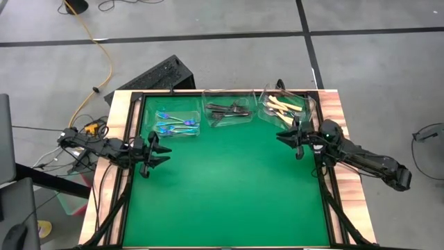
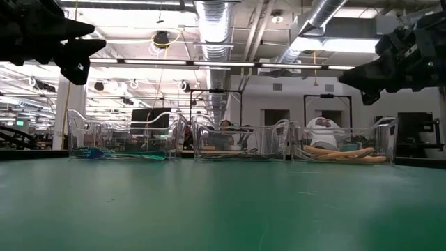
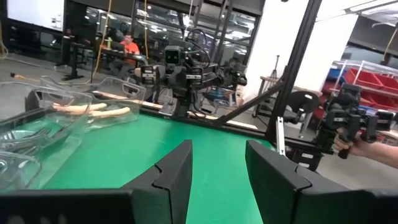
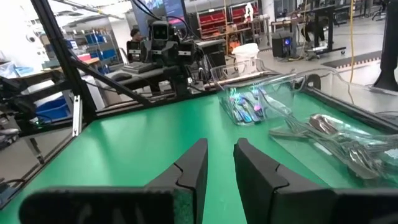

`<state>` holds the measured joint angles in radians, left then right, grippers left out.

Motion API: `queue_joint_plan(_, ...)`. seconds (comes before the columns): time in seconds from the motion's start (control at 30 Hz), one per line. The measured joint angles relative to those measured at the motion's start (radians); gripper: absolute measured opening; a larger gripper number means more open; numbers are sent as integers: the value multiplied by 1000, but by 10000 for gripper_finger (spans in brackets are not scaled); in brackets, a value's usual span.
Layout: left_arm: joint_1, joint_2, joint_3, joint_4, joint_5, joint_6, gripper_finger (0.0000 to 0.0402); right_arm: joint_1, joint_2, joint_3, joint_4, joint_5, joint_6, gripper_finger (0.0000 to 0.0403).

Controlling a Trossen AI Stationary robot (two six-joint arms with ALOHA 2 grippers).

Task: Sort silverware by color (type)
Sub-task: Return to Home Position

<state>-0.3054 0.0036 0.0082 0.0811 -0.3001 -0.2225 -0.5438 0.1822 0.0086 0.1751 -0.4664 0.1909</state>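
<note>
The silverware lies in three clear tubs along the table's far edge. Blue-teal pieces (image 1: 175, 123) (image 4: 245, 106) are in the left tub, dark grey pieces (image 1: 227, 110) (image 4: 348, 140) in the middle tub, and cream pieces (image 1: 284, 105) (image 3: 93, 111) (image 2: 341, 151) in the right tub. My left gripper (image 1: 165, 151) (image 3: 217, 171) hovers open over the mat's left side, just nearer than the blue tub. My right gripper (image 1: 281, 135) (image 4: 221, 163) hovers open over the mat's right side, near the cream tub. Both hold nothing.
The green mat (image 1: 229, 187) stretches bare between the arms and toward the near edge. A dark frame rail (image 1: 326, 187) borders the mat. Beyond the table, a person's hand (image 3: 354, 144) holds a dark device. A black box stands off the far-left corner.
</note>
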Motion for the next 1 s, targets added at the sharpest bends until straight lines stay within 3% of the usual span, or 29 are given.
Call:
queue_joint_plan(0.43, 0, 0, -1, -2, -74, -7, 132, 0, 0, 0, -60, -2, 47, 102)
queue_joint_plan(1.0, 0, 1, -1, 0, -70, -78, 132, 0, 0, 0, -81, -3, 47, 102)
